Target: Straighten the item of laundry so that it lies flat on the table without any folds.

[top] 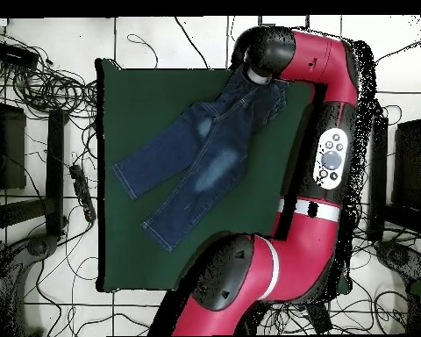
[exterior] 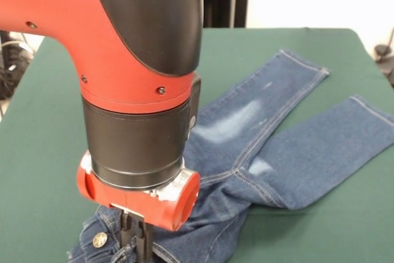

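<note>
Both legs of the jeans point(exterior: 283, 146) run away from the gripper point(exterior: 135, 238), which stands directly over the rumpled waistband end beside the brass button point(exterior: 99, 239). Its fingers sit low against the bunched denim there, but whether they are closed on cloth or apart I cannot tell. From the gripper the garment's long axis stretches diagonally across the table point(exterior: 49, 152), legs splayed. Judging by this, any flattening pull would go along that axis, away from the legs.

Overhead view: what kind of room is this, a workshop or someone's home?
Probably a robotics lab, not a home. A big red arm works over a table draped in green cloth with jeans on it, and loose cables sprawl across the tiled floor.
</note>
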`<act>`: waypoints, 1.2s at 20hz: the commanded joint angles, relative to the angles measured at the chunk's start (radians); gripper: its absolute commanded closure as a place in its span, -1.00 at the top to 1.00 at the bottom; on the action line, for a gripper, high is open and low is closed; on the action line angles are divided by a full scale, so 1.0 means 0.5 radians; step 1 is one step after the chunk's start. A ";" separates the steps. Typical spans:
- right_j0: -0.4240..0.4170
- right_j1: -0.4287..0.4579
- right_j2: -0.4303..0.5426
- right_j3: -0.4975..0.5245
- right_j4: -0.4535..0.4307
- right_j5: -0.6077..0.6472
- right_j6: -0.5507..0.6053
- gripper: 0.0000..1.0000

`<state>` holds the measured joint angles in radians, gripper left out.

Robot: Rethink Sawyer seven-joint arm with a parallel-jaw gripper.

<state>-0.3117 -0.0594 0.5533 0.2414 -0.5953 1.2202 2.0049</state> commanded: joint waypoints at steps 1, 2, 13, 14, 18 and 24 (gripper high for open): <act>-0.060 -0.129 0.606 -0.119 -0.356 0.245 -0.692 -1.00; -0.077 -0.146 0.697 -0.134 -0.443 0.285 -0.738 -1.00; -0.251 -0.220 1.479 -0.142 -1.221 0.488 -0.940 1.00; -0.253 -0.220 1.482 -0.139 -1.224 0.479 -0.928 1.00; -0.281 -0.215 1.572 -0.108 -1.300 0.455 -0.908 1.00; -0.299 -0.250 1.433 0.030 -1.143 0.402 -0.691 1.00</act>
<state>-0.4773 -0.1634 1.1918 0.1685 -1.1579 1.3897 1.8520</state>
